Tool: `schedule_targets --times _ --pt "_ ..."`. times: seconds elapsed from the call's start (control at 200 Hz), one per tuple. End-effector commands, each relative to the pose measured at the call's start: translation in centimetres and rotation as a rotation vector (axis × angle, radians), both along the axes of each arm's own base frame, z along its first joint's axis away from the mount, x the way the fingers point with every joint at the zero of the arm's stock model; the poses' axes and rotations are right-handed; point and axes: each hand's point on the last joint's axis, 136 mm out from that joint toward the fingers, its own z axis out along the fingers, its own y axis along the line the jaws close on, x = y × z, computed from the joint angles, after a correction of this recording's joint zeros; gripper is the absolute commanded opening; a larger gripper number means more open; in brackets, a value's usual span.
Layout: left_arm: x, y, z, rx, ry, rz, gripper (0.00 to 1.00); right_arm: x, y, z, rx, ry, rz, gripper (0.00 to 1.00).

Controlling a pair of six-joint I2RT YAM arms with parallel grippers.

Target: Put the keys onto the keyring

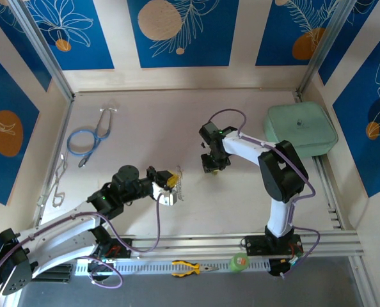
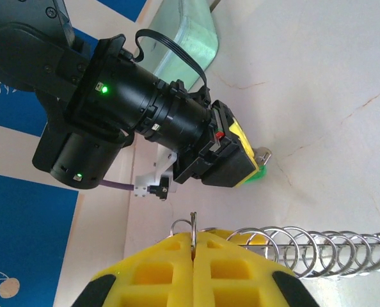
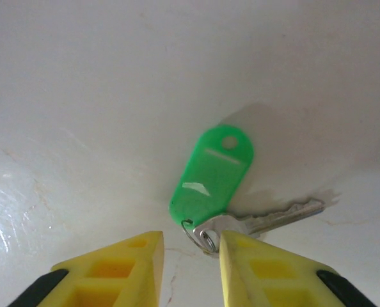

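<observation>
Status: early stage, yellow-tagged key threaded.
- Left jaws closed on end ring of keyring point(image 2: 308, 252); ring row points toward front of desk, left of desk point(image 1: 145, 121) centre.
- Green key point(image 3: 212, 176) lies flat on desk near centre.
- Right jaws parted, straddling key's small ring; no grip made yet.
- Left to do: grasp key, lift, thread onto ring.

Clearance:
- Bare desk between arms; keyring near key.
- Stethoscope point(image 1: 84, 141) far left, green box point(image 1: 300, 130) far right, both well apart from work.
- Walls distant.
</observation>
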Motion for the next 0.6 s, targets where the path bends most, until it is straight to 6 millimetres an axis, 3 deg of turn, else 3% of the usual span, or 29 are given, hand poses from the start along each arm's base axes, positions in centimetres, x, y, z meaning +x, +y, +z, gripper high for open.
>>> schedule_targets --times 0.0,0.4,0.595 --pt "-0.76 -0.34 0.62 -0.022 0.013 -0.032 0.0 -0.29 -0.3 -0.47 -0.036 0.026 0.027 0.26" --pt "-0.75 -0.51 0.42 -0.012 0.016 -0.039 0.0 -0.72 0.12 -0.42 -0.002 0.001 0.068 0.25" --pt "-0.76 -0.42 0.41 -0.008 0.015 -0.037 0.0 -0.71 0.01 -0.68 -0.017 0.005 0.077 0.18"
